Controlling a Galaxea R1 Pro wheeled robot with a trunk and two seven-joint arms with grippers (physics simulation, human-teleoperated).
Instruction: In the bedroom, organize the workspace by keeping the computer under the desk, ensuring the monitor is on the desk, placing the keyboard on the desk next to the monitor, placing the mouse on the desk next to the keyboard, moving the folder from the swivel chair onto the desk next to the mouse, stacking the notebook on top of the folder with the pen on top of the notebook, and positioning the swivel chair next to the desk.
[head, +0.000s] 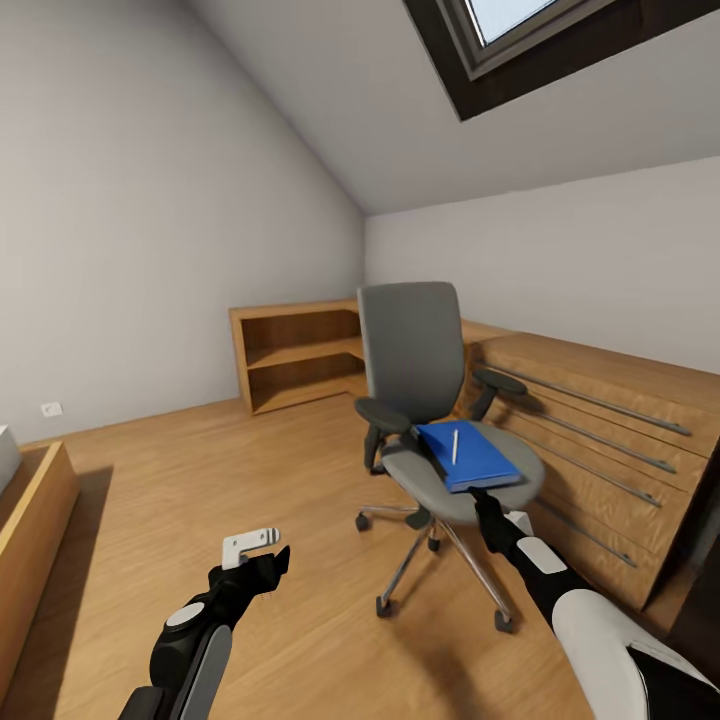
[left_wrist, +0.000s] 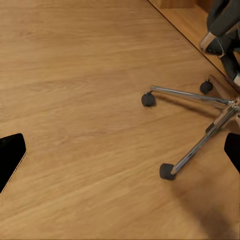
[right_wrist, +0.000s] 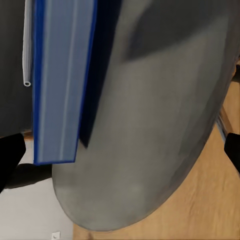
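The swivel chair (head: 412, 365) stands mid-room with its grey seat (right_wrist: 150, 125) facing me. On the seat lies the blue folder (head: 470, 455), seen edge-on in the right wrist view (right_wrist: 60, 85), with the pale pen (head: 455, 445) (right_wrist: 27, 55) on top. My right gripper (head: 488, 505) (right_wrist: 120, 157) is open at the seat's front edge, just short of the folder. Out over the floor to the chair's left, my left gripper (head: 265, 560) (left_wrist: 120, 155) hangs open and empty, looking at the chrome chair base (left_wrist: 200, 145). The desk, monitor, keyboard, mouse and computer are out of view.
Low light-wood shelving (head: 300, 355) lines the back wall. A wooden drawer unit with long metal handles (head: 600, 430) runs along the right, close behind the chair. A wooden bed edge (head: 30, 540) sits at the left. Wood floor (head: 200, 480) lies open between them.
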